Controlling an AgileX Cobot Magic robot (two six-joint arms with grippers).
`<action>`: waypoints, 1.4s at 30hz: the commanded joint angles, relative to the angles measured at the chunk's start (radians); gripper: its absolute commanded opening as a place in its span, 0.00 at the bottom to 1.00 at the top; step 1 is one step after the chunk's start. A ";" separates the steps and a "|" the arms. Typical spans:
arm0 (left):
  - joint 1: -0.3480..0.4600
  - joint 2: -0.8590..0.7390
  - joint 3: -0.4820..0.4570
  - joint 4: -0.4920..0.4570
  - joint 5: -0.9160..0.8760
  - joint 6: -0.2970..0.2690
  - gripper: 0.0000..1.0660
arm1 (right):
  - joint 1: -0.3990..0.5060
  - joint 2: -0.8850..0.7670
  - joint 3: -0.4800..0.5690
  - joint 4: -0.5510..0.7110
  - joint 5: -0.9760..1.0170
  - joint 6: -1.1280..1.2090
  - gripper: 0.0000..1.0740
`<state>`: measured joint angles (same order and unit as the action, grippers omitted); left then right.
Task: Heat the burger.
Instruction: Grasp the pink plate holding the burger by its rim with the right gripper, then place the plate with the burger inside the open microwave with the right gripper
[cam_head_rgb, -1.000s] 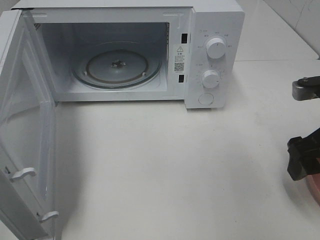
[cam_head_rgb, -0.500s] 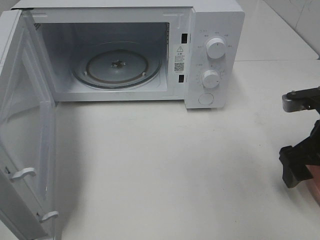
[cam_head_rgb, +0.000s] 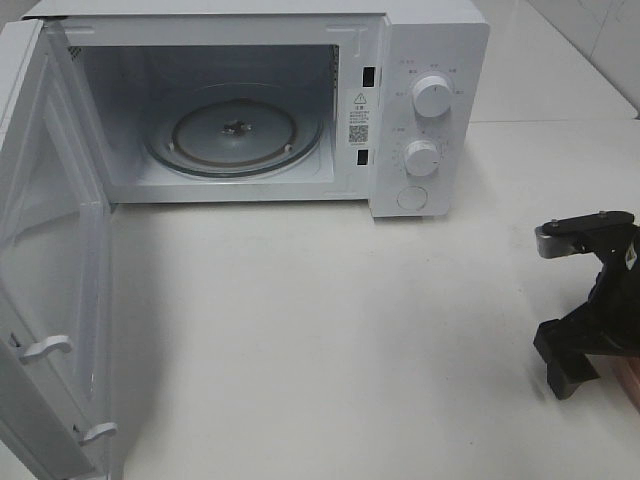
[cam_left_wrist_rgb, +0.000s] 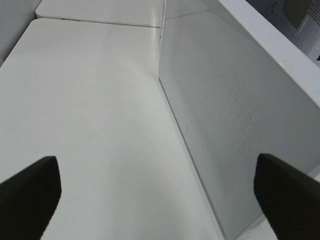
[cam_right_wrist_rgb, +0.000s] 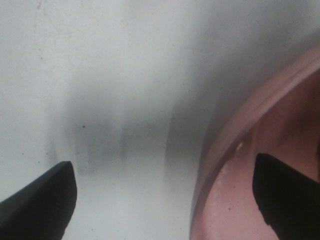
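While the microwave (cam_head_rgb: 430, 60) stands at the back of the white table (cam_head_rgb: 330, 330) with its door (cam_head_rgb: 50, 260) swung wide, the glass turntable (cam_head_rgb: 235, 130) inside it lies bare. Two round knobs (cam_head_rgb: 432, 96) sit one above the other on the panel beside the oven's opening, with a round button (cam_head_rgb: 411, 198) below them.

The right gripper (cam_head_rgb: 552, 305) hangs low over the table, well out from the microwave's knob side, near the table's edge. Its jaws are spread wide and clamp nothing. In the right wrist view the same gripper (cam_right_wrist_rgb: 160, 200) straddles the rim of a pink plate (cam_right_wrist_rgb: 240, 135): one dark finger (cam_right_wrist_rgb: 285, 195) is over the plate's inside, and the other finger is over the bare table outside the rim. Whether either finger touches the plate is too blurred to tell. From the high camera only a sliver of that plate (cam_head_rgb: 625, 380) shows, behind the gripper and farther from the microwave.

The left gripper (cam_left_wrist_rgb: 160, 200) appears only in its own wrist view. It is spread fully, holds nothing, and sits just beside the outer face of the microwave's open door (cam_left_wrist_rgb: 235, 115), on the side away from the oven's opening, with bare table under it.

Where the burger is cannot be told from any of these views.
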<state>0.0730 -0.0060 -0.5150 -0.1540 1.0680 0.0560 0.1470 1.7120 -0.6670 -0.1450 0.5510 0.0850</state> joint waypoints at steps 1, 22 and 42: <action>0.002 -0.017 -0.001 -0.005 0.002 0.001 0.92 | -0.007 0.013 0.004 -0.013 -0.013 0.007 0.84; 0.002 -0.017 -0.001 -0.005 0.002 0.001 0.92 | -0.007 0.013 0.004 -0.111 -0.026 0.128 0.00; 0.002 -0.017 -0.001 -0.005 0.002 0.001 0.92 | 0.001 0.010 0.004 -0.220 0.039 0.281 0.00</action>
<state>0.0730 -0.0060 -0.5150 -0.1540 1.0680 0.0560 0.1530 1.7210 -0.6670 -0.3430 0.5700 0.3410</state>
